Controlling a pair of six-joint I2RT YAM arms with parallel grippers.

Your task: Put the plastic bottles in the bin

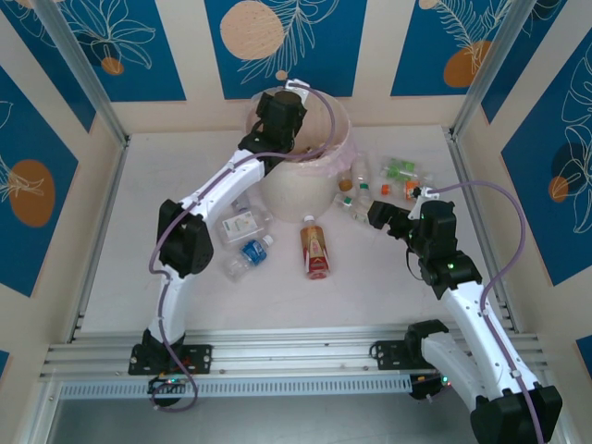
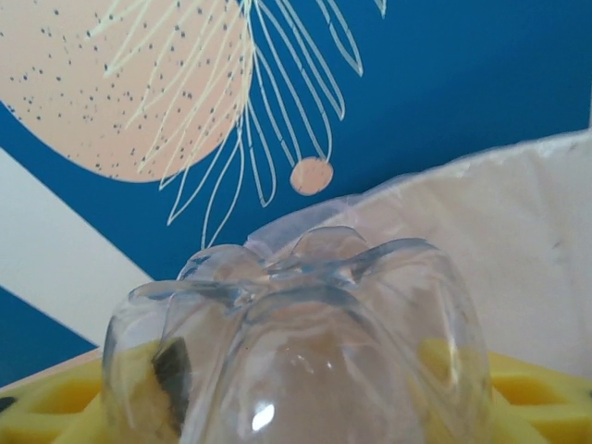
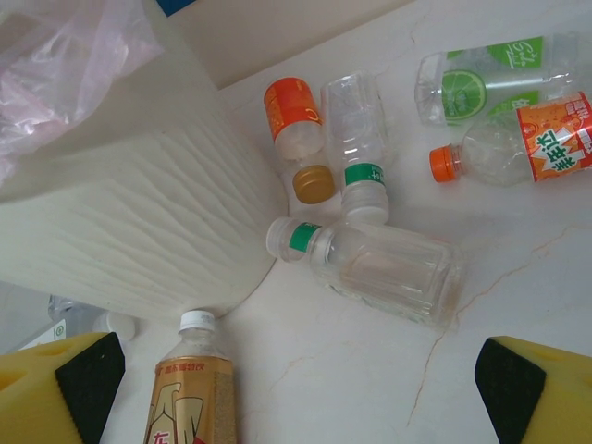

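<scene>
My left gripper (image 1: 282, 111) hangs over the rim of the cream bin (image 1: 301, 180) at the back. It is opening around a clear plastic bottle (image 2: 305, 333), whose lobed base faces the wrist camera between the yellow fingers (image 2: 55, 407). The bin's liner (image 2: 518, 231) shows behind it. My right gripper (image 1: 377, 215) is open and well above the table, right of the bin (image 3: 139, 231). Nothing lies between its fingers (image 3: 65, 384). Ahead of it lie a clear white-capped bottle (image 3: 384, 268), a second clear bottle (image 3: 356, 139) and an orange-labelled one (image 3: 294, 111).
A brown-labelled bottle (image 1: 316, 250) lies in front of the bin, with a blue-labelled one (image 1: 252, 252) and a white-labelled one (image 1: 240, 225) to its left. Lime-labelled (image 3: 481, 83) and orange-capped (image 3: 518, 148) bottles lie by the right wall. A metal rail (image 1: 277, 356) runs along the near edge.
</scene>
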